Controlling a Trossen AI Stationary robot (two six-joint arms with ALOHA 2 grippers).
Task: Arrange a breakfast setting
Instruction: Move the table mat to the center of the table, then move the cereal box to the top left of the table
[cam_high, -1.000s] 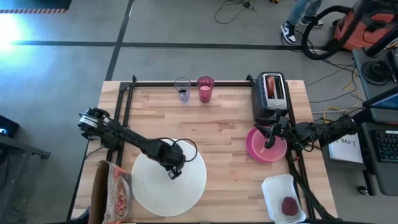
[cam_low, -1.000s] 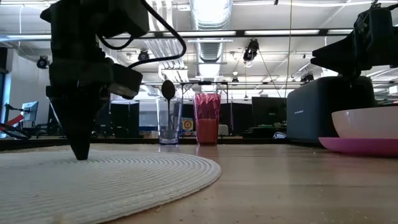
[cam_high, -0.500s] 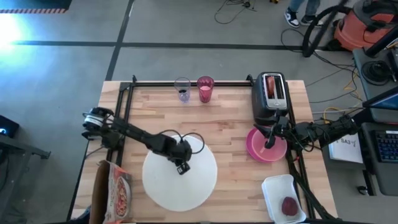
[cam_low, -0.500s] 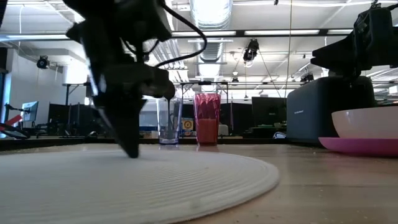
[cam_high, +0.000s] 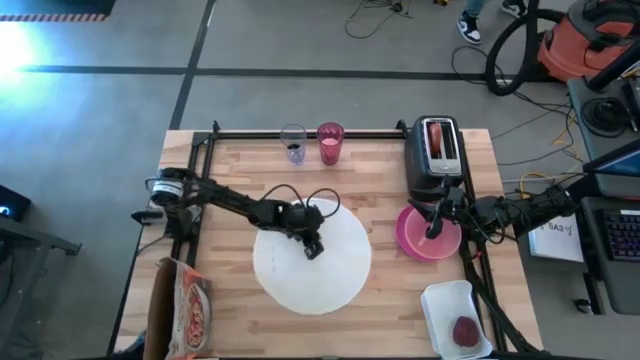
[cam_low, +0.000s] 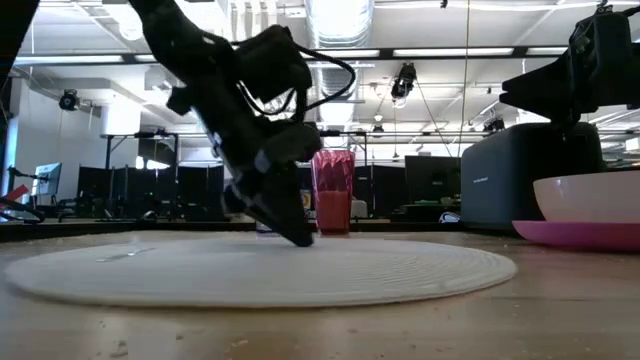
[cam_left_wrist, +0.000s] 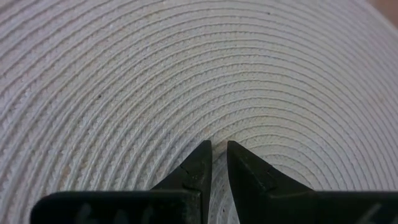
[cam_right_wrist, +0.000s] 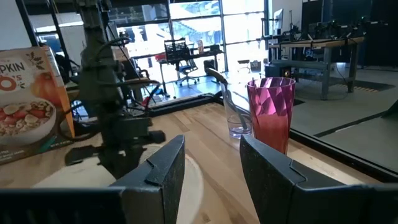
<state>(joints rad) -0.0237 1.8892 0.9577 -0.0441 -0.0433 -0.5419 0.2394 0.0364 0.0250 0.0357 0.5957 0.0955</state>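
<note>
- Mid-tabletop: disc (cam_high: 312, 262) laid flat; L claw (cam_high: 313, 249) nearly shut, tips pressing on it.
- By right edge: bowl (cam_high: 435, 222) on plate (cam_high: 408, 240); R claw (cam_high: 436, 217) part-open, hovering over bowl, holding nothing.
- Tumbler (cam_high: 330, 143), spoon (cam_high: 294, 148) at far edge; fruit (cam_high: 465, 331) near right corner: all unplaced. Mostly to do.

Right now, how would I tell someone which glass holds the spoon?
Start at the black toaster on the wooden table's far edge. Two glasses stand beside it: the pink tumbler nearer it, then the clear glass. The clear, colourless one has the spoon.
</note>
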